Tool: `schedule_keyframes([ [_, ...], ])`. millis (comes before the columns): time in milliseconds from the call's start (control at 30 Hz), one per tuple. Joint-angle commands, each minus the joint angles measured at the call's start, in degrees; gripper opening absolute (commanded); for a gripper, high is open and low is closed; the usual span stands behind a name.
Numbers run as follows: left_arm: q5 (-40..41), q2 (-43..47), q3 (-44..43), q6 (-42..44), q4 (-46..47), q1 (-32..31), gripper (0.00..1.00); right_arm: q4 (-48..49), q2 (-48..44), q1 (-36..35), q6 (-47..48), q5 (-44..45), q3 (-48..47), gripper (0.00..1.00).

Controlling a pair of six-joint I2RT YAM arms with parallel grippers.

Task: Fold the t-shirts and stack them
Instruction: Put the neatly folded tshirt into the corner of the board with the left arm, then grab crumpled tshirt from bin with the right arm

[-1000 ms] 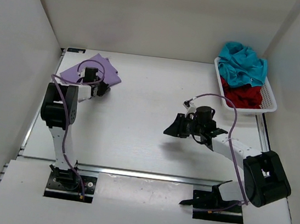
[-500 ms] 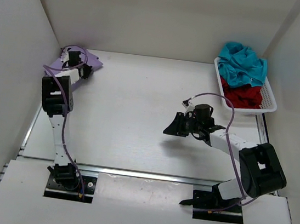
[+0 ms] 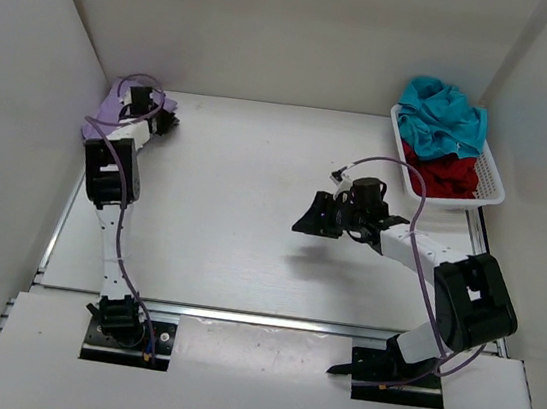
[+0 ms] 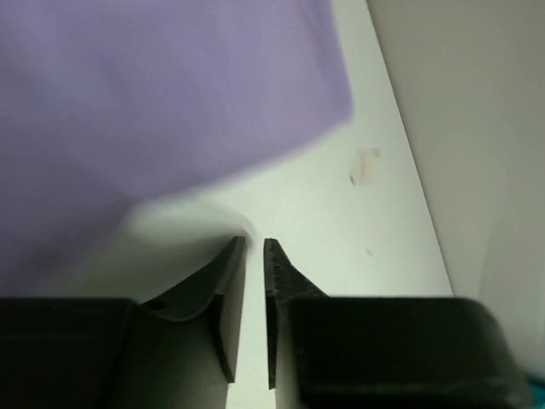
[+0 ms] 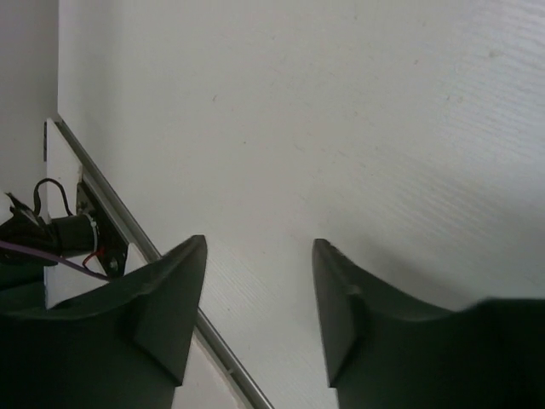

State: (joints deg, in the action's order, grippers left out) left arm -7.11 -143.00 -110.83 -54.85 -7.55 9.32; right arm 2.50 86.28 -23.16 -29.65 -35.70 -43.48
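Lavender t-shirt (image 3: 108,108) lying flat at the tabletop's (image 3: 241,220) upper-left corner, teal t-shirt (image 3: 442,116) crumpled atop dark red t-shirt (image 3: 446,175), both heaped in white basket (image 3: 494,183), upper right

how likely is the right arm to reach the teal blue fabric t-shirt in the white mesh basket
Probably yes: the teal blue fabric t-shirt lies uncovered on top in the white mesh basket, and the right gripper is open and empty, though pointing away.

Table (image 3: 232,209) centre lies open; basket (image 3: 495,183) and lavender t-shirt (image 4: 128,85) occupy the 2 far corners.
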Motion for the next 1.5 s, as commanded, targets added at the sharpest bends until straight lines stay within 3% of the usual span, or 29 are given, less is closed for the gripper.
schedule_keyframes([
  [0,-1.24,7.55,1.4,2.19,2.1,-3.87,0.28,-0.83,-1.2,0.92,2.39,2.3,-4.49,0.54],
  [100,-1.14,11.68,3.33,2.99,3.67,-5.72,0.3,-2.42,-1.64,2.93,4.94,3.36,-8.44,0.53],
  [167,-2.02,16.15,6.66,3.61,5.34,-7.55,0.27,-2.33,-2.43,5.22,5.3,3.45,-11.52,0.32],
  [267,-4.3,21.51,11.05,3.7,5.71,-12.9,0.19,-1.09,-1.3,11.28,3.38,0.56,-16.95,0.16],
  [367,-7.29,28.27,19.82,5.72,8.33,-20.72,0.16,-6.43,1.6,17.08,5.29,5.61,-26.62,0.13],
  [433,-9.14,33.21,28.53,6.6,16.12,-26.18,0.18,-8.12,3.97,22.34,7.05,10.38,-31.12,0.11],
  [567,-7.21,41.38,41.88,10.11,18.0,-39.63,0.2,-15.65,13.79,30.87,9.42,18.18,-45.24,0.03],
  [733,-8.87,47.27,58.23,10.47,23.98,-48.51,0.22,-26.03,28.21,34.5,14.88,21.37,-62.14,0.14],
  [933,-10.37,51.94,71.69,10.99,30.31,-53.87,0.25,-30.45,38.95,34.85,20.42,20.86,-75.94,0.41],
  [1067,-10.37,54.49,75.4,13.1,29.44,-55.11,0.26,-32.21,45.02,34.58,22.53,18.56,-81.84,0.46],
  [1267,-13.0,53.97,78.22,12.23,30.75,-52.57,0.26,-35.28,51.44,33.71,23.94,18.39,-89.14,0.46],
  [1300,-13.1,53.88,78.13,12.14,31.1,-52.48,0.26,-35.2,52.05,33.53,24.02,17.78,-89.58,0.44],
  [1433,-13.1,52.48,77.43,11.96,31.19,-52.38,0.25,-36.86,54.08,33.27,22.62,18.65,-95.45,0.06],
  [1467,-12.84,52.47,77.25,11.87,30.85,-52.3,0.26,-38.26,54.52,33.35,22.27,19.44,-97.91,0.0],
])
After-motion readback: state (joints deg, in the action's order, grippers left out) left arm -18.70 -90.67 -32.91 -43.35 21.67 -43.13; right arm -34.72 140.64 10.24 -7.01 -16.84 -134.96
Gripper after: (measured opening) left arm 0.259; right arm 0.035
